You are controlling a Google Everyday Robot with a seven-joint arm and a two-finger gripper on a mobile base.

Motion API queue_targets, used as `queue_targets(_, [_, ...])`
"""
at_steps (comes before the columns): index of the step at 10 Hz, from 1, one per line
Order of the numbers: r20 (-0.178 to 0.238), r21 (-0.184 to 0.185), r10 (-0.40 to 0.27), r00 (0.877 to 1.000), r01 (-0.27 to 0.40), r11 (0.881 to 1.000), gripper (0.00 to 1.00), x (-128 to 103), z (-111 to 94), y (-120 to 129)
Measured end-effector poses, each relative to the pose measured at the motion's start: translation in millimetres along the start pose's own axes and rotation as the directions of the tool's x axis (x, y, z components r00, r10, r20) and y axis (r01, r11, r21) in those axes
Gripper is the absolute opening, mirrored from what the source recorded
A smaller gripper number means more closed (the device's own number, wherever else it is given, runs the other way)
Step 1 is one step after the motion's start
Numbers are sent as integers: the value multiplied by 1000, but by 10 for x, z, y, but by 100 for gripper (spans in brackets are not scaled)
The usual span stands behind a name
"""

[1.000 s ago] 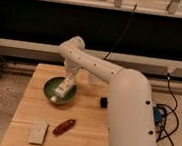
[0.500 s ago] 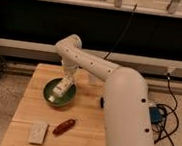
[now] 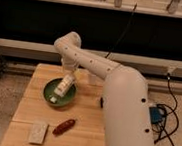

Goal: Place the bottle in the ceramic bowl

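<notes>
The green ceramic bowl (image 3: 51, 93) sits on the left half of the wooden table. The whitish bottle (image 3: 63, 86) is tilted over the bowl's back right part, with its lower end inside the bowl. My gripper (image 3: 68, 77) hangs from the white arm directly at the bottle's upper end, above the bowl's back rim. It no longer holds the bottle.
A reddish-brown elongated object (image 3: 63, 127) lies in front of the bowl. A flat white item (image 3: 38, 131) lies near the table's front left corner. A white cup (image 3: 91, 78) stands behind my arm. The wooden table (image 3: 29, 107) ends close on the left and back.
My arm's upper joint has shifted slightly left and the gripper has risen a little over the bowl. The bottle stays at the bowl's back right.
</notes>
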Motion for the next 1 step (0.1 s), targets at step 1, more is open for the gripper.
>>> queue_targets(1, [-4,0,7,1000,-7,1000,80,24,-40,18])
